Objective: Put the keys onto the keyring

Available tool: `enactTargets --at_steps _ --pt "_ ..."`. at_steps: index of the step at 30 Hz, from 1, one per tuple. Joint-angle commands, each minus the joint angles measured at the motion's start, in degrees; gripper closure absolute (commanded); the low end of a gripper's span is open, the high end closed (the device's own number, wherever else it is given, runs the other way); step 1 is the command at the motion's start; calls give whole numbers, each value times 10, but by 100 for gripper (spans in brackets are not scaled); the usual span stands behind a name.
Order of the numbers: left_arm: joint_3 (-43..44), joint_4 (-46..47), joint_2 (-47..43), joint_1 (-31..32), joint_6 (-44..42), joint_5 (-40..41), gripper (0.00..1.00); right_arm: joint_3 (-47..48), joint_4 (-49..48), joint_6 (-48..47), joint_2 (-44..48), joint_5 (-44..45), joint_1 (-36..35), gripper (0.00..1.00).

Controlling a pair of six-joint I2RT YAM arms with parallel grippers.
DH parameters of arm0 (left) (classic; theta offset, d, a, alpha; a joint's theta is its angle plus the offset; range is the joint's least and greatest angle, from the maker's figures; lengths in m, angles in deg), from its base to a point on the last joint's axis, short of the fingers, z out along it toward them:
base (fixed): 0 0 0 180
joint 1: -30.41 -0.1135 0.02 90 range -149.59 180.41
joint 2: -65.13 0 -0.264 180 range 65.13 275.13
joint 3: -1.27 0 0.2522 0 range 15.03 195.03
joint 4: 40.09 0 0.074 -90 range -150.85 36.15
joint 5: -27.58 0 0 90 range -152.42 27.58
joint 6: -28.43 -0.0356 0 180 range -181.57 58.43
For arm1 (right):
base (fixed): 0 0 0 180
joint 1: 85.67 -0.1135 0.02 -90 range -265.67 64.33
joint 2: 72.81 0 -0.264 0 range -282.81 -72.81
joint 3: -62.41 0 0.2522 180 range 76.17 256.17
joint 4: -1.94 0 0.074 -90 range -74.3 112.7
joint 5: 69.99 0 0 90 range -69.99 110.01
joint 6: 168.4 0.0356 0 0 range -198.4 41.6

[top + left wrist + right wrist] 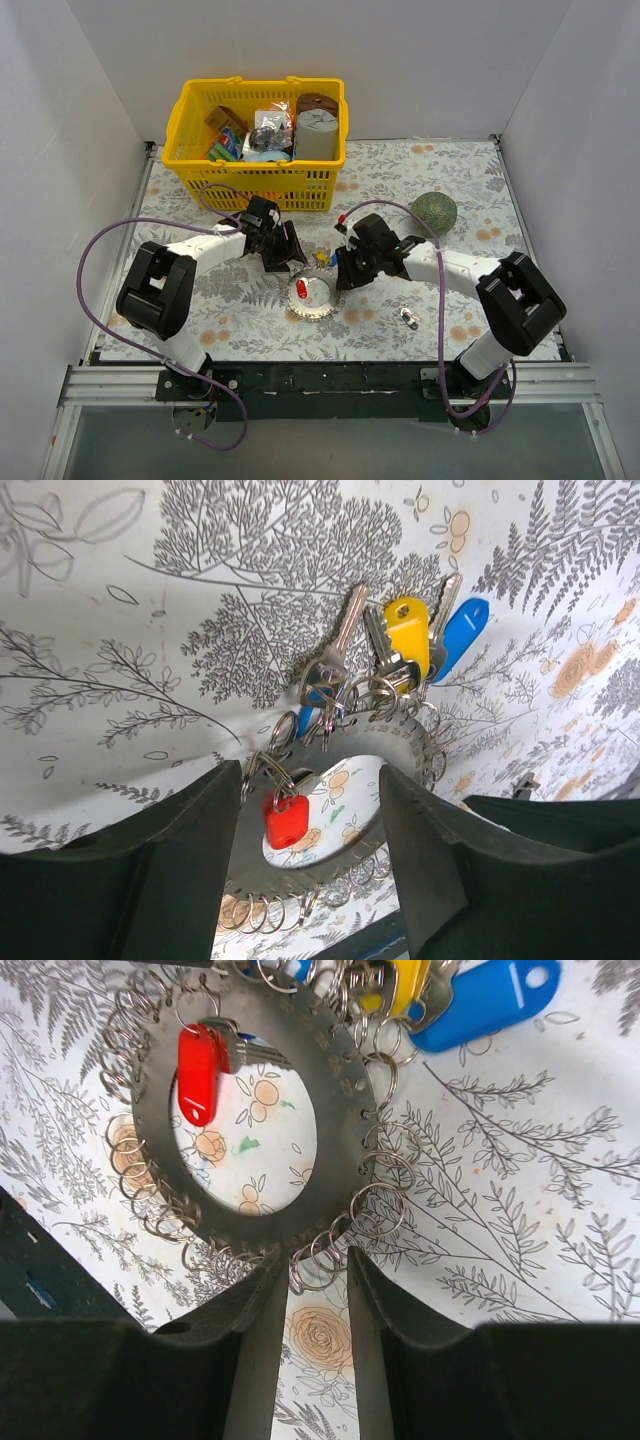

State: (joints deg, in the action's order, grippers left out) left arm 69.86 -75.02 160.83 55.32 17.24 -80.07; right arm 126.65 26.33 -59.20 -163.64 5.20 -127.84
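Note:
The keyring [318,309] is a flat grey ring that lies on the flowered cloth between my grippers. Small split rings hang all round its rim. A red key [301,290] lies in its hollow centre, hooked on. In the left wrist view the keyring [405,748] carries the red key [285,820], a yellow key [408,632], a blue key [462,632] and a bare silver key [345,630]. My left gripper [310,780] is open, with its fingers astride the ring's near part. My right gripper [317,1260] is open by a narrow gap at the rim of the keyring [340,1090], with split rings [330,1250] at its tips.
A loose small key [408,318] lies on the cloth at the right front. A round greenish lump [434,210] sits at the right back. A yellow basket [200,165] full of items stands at the back. White walls close off both sides.

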Motion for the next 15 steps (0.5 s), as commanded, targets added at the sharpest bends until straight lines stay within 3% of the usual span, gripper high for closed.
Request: enactTargets --at_steps 1,15 --pt "34 -40 -35 1 -39 51 43 35 21 -8 38 34 -2 61" --pt "-17 -41 -69 1 -47 41 41 14 -1 14 39 8 -2 58"
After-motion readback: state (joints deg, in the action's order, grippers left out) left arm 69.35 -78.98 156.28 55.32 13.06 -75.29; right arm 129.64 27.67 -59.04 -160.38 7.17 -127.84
